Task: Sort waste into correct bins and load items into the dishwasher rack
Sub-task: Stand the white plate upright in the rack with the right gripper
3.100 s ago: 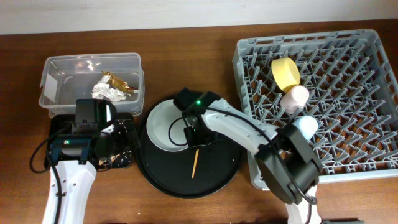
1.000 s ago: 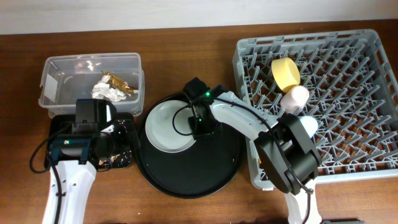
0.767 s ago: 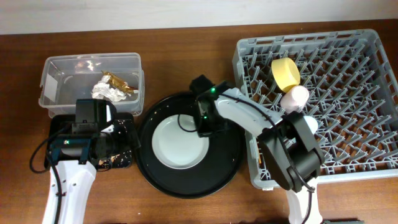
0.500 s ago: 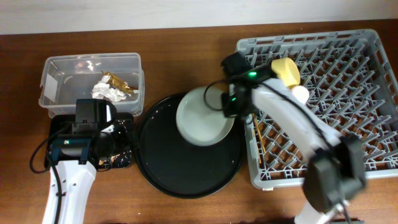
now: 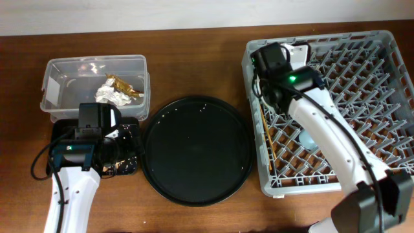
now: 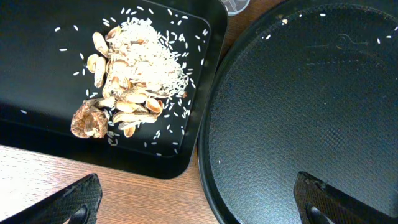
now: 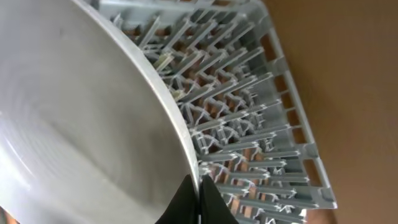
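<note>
Grey-green plate point(image 7: 74, 124) tilted on edge over dishwasher rack point(image 7: 261, 130), at its left side. Rim pinched by right fingers point(image 7: 183, 202). Best handling: lower it upright between peg rows, clear of chopsticks point(image 5: 268, 139), then let go. The left fingers point(image 6: 74, 199) are spread, empty, well left of rack.

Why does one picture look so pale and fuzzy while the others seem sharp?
Right wrist view: the plate sits so close to the lens that it shows as a soft pale blur; the dishwasher rack behind looks clearer. Left wrist view: crisp, single rice grains show on the black tray. Overhead view: sharp, with white glare on the clear tub.
</note>
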Motion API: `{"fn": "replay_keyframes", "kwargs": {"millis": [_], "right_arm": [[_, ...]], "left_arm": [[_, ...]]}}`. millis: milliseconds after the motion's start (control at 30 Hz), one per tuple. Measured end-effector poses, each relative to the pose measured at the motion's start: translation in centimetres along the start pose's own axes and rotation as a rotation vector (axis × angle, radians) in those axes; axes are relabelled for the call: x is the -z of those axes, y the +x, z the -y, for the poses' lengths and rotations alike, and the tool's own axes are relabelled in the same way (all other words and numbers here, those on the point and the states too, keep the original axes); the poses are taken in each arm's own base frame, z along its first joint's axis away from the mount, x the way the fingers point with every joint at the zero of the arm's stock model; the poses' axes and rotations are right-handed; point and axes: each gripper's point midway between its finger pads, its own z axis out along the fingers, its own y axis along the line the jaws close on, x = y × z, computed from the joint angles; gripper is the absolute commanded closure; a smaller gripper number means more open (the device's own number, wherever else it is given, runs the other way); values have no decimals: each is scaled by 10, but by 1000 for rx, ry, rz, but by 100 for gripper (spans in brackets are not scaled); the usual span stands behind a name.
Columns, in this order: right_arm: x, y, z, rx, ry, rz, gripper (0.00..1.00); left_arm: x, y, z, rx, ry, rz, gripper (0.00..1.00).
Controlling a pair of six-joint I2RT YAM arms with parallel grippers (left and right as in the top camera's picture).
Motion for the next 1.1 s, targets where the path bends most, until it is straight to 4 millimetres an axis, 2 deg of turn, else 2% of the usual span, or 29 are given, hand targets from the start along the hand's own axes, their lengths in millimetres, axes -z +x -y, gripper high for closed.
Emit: {"fn": "replay_keyframes", "kwargs": {"millis": [100, 167, 200, 267, 300, 367, 400, 467, 500, 600, 667, 733, 867, 933, 967, 1033, 1100], "right_arm": [[-2, 10, -24, 10, -118, -54, 95], [1, 17, -37, 2, -212, -97, 81], [3, 20, -42, 1, -253, -116, 79], [15, 32, -72, 9, -434, -183, 72], [19, 34, -80, 9, -482, -199, 69], [24, 40, -86, 17, -532, -230, 57], [28, 43, -89, 14, -561, -247, 42], [38, 42, -77, -8, -591, -245, 25], [46, 35, -53, -70, -611, -216, 21], [53, 35, -12, -96, -676, -194, 20], [47, 53, 7, -79, -717, -267, 19], [45, 64, 14, -74, -735, -316, 19], [50, 75, 14, -42, -767, -352, 18], [58, 83, 16, -50, -786, -315, 17], [62, 82, 18, -65, -792, -260, 15], [76, 93, 28, -93, -800, -151, 1], [87, 104, 34, -127, -806, -13, 1]], "left_arm": [[0, 0, 0, 0, 0, 0, 2], [0, 0, 0, 0, 0, 0, 2], [0, 0, 0, 0, 0, 0, 2], [0, 0, 0, 0, 0, 0, 2], [0, 0, 0, 0, 1, 0, 2], [0, 0, 0, 0, 0, 0, 2], [0, 0, 0, 0, 0, 0, 2], [0, 0, 0, 0, 1, 1, 2], [0, -3, 1, 0, 5, 12, 2], [1, -16, 7, -2, 33, 66, 2], [1, -21, 14, -31, 70, 83, 2], [2, -15, 23, -97, 122, 59, 2], [-1, 33, 14, -134, 105, -154, 2], [0, 45, 12, -139, 100, -202, 2], [1, 47, 11, -141, 99, -208, 2], [7, 42, 13, -150, 108, -150, 2], [26, 31, 19, -195, 128, 12, 1]]}}
